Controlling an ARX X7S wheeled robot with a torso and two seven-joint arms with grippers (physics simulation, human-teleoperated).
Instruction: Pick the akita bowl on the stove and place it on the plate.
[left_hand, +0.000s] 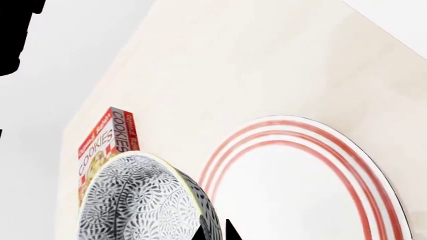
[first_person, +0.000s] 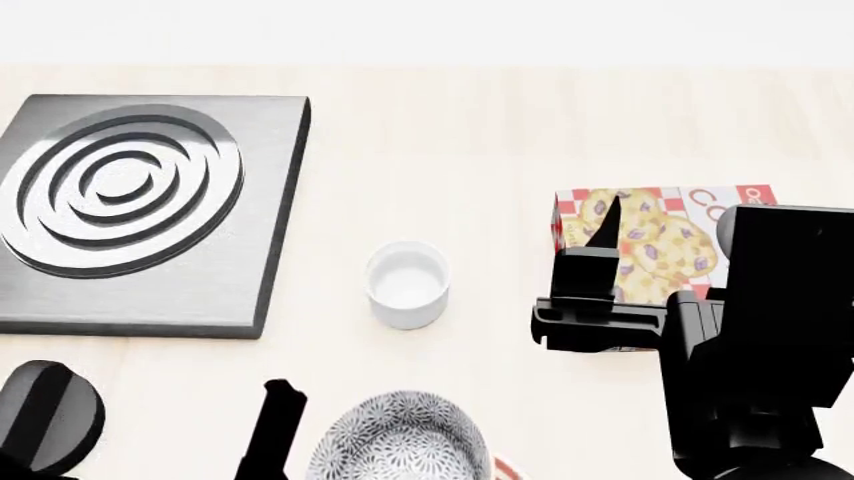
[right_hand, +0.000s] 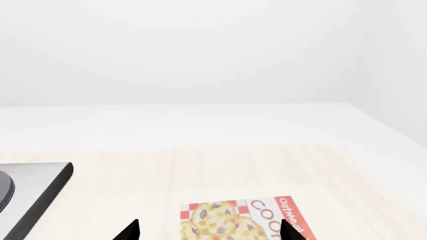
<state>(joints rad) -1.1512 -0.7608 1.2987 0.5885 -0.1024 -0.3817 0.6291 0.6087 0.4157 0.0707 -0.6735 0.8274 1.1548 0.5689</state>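
— What sits on that pale wooden tabletop (first_person: 481, 130)?
— The stove (first_person: 140, 205) at the left, a white cup (first_person: 407, 283) mid-table, a cookie box (first_person: 654, 245) lying flat, and the plate (left_hand: 313, 185).

Counter seen from the head camera, with the stove bare.

The stove (first_person: 140, 205) is seen at far left on the pale counter (first_person: 481, 130), nothing on its rings. A white cup (first_person: 407, 284) stands near it. The akita bowl (first_person: 400, 440) is cut by the lower edge. A cookie box (first_person: 654, 235) is partly hidden by the right arm (first_person: 747, 340).
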